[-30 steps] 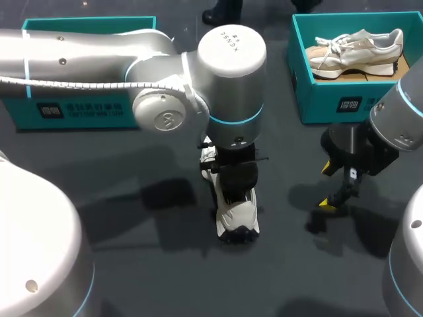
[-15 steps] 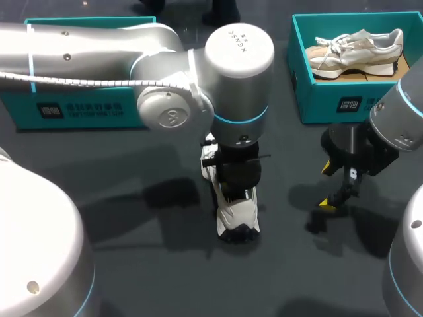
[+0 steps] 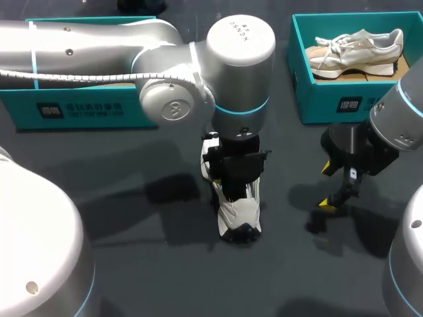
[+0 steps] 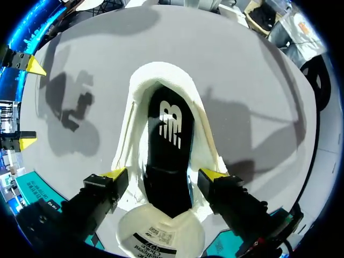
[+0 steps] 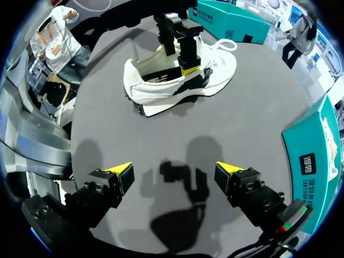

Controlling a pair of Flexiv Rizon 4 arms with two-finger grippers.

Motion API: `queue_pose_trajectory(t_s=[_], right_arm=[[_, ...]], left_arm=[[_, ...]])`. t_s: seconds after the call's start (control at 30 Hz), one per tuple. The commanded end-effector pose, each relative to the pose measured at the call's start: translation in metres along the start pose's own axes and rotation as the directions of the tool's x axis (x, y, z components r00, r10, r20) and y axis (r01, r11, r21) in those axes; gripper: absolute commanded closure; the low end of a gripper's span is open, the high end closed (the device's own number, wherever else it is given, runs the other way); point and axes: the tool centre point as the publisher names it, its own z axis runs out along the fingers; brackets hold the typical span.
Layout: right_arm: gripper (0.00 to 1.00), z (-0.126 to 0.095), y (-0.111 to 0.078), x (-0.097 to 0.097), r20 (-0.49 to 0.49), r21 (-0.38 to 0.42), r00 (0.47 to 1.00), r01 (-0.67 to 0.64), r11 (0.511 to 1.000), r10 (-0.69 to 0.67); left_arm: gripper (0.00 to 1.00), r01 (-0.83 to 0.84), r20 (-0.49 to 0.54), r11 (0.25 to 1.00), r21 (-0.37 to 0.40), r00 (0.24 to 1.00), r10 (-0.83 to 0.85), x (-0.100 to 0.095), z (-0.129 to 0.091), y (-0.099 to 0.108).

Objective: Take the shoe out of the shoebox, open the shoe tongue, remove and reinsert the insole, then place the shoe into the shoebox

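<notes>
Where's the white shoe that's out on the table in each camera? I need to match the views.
Head view: shoe in the middle, under the left gripper.
Left wrist view: shoe under the left gripper, opening upward.
Right wrist view: shoe ahead of the right gripper, side on.
Shared landmark: the left gripper at the shoe's opening.

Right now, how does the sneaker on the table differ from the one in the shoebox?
The white sneaker stands on the table under the jaws of my left arm; the beige sneaker lies in the teal shoebox. The white sneaker's mouth gapes, showing its black insole; the beige sneaker looks laced shut. The white sneaker lies lengthwise from me, the beige sneaker crosswise. Both have laces.
</notes>
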Motion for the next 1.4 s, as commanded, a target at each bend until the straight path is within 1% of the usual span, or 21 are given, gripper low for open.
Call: queue_pose_trajectory(t_s=[0.03, 0.23, 0.37, 0.57, 0.6, 0.77, 1.03, 1.27, 1.4], right_arm=[[0.0, 0.0, -0.001, 0.002, 0.004, 0.001, 1.0, 0.0, 1.0, 0.0], [0.0, 0.0, -0.001, 0.002, 0.004, 0.001, 1.0, 0.0, 1.0, 0.0], [0.0, 0.0, -0.001, 0.002, 0.004, 0.001, 1.0, 0.0, 1.0, 0.0], [0.0, 0.0, -0.001, 0.002, 0.004, 0.001, 1.0, 0.0, 1.0, 0.0], [0.0, 0.0, -0.001, 0.002, 0.004, 0.001, 1.0, 0.0, 1.0, 0.0], [0.0, 0.0, -0.001, 0.002, 0.004, 0.001, 1.0, 0.0, 1.0, 0.0], [0.0, 0.0, -0.001, 0.002, 0.004, 0.001, 1.0, 0.0, 1.0, 0.0], [0.0, 0.0, -0.001, 0.002, 0.004, 0.001, 1.0, 0.0, 1.0, 0.0], [0.0, 0.0, -0.001, 0.002, 0.004, 0.001, 1.0, 0.0, 1.0, 0.0]], left_arm=[[0.1, -0.001, 0.0, 1.0, 0.013, 1.0, 0.001, -0.002, -0.001, 0.007], [0.12, 0.002, 0.01, 1.0, 0.03, 1.0, -0.002, -0.003, -0.004, 0.01], [0.09, -0.002, 0.005, 0.999, 0.036, 1.0, 0.002, -0.003, -0.005, 0.009], [0.07, 0.0, 0.002, 0.999, 0.051, 1.0, 0.0, -0.001, -0.007, 0.011], [0.07, 0.001, 0.002, 0.999, 0.052, 1.0, -0.001, -0.001, -0.007, 0.012], [0.12, 0.011, 0.007, 0.998, 0.063, 1.0, -0.011, 0.002, -0.013, 0.02], [0.15, 0.017, 0.013, 0.998, 0.061, 1.0, -0.018, 0.007, -0.02, 0.031], [0.17, 0.027, 0.013, 0.998, 0.05, 1.0, -0.027, 0.009, -0.027, 0.047], [0.18, 0.029, 0.014, 0.998, 0.049, 0.999, -0.03, 0.011, -0.03, 0.052]])
